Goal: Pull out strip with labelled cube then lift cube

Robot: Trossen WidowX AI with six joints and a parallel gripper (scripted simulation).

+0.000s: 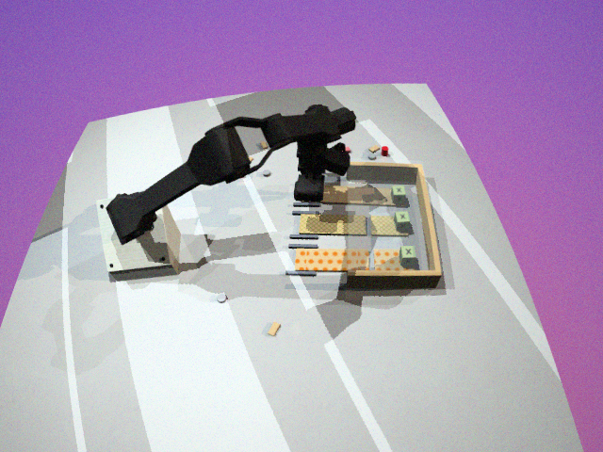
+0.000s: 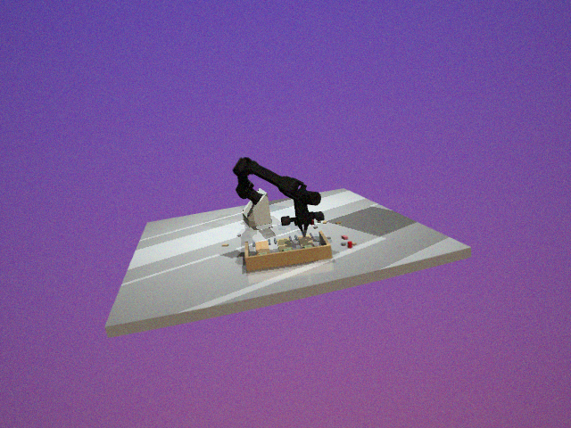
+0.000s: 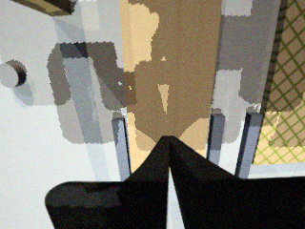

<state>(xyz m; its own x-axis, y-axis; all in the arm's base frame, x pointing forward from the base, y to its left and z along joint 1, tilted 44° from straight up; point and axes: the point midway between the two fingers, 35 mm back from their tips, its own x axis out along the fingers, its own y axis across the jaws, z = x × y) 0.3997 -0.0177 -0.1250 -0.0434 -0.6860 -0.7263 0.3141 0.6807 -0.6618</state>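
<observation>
The plain tan strip (image 1: pixel 360 194) (image 3: pixel 186 72) shows no gap where visible; its near end is hidden by the arm in the top view. A green cube marked X (image 1: pixel 399 191) stands on its far end. The yellow lattice strip (image 1: pixel 355 224) (image 3: pixel 291 72) and the orange-dotted strip (image 1: pixel 333 259) each show a gap before a far piece; another green X cube (image 1: pixel 402 217) and a third green X cube (image 1: pixel 408 252) stand on those pieces. My gripper (image 2: pixel 304 235) (image 3: pixel 167 141) is shut and empty, pointing down over the near part of the plain strip.
A wooden frame (image 1: pixel 431 228) (image 2: pixel 290 259) walls the strips' far part. Dark rails (image 1: pixel 303 236) (image 3: pixel 216 138) flank their near ends. A red cylinder (image 1: pixel 384 151) (image 2: pixel 350 244) stands outside beyond the back wall. A tan block (image 1: pixel 273 329) and grey disc (image 1: pixel 221 298) lie toward the front.
</observation>
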